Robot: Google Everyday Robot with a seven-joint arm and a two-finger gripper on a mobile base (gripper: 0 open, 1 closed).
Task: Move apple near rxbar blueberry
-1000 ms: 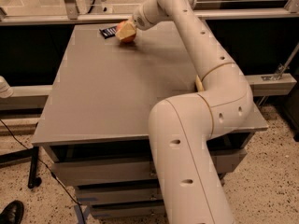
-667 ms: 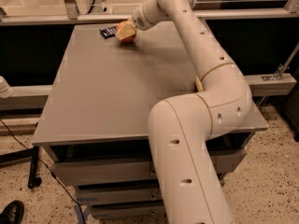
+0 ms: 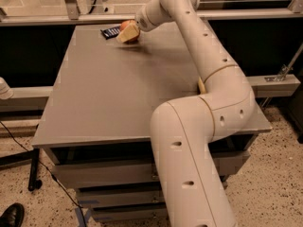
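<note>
The red-orange apple (image 3: 126, 25) is at the far left of the grey table (image 3: 109, 93), right beside the dark blue rxbar blueberry (image 3: 111, 31), which lies flat just to its left. My gripper (image 3: 129, 33) is at the apple, and its pale yellowish tip covers much of the apple's front and lower side. Only the top of the apple and part of its lower right side show. I cannot tell whether the apple rests on the table or hangs just above it.
My white arm (image 3: 208, 60) reaches from the near right across the table's right side. A small pale yellow thing (image 3: 201, 85) peeks out behind the arm at the right edge. A rail and glass panel (image 3: 57, 19) run along the far edge.
</note>
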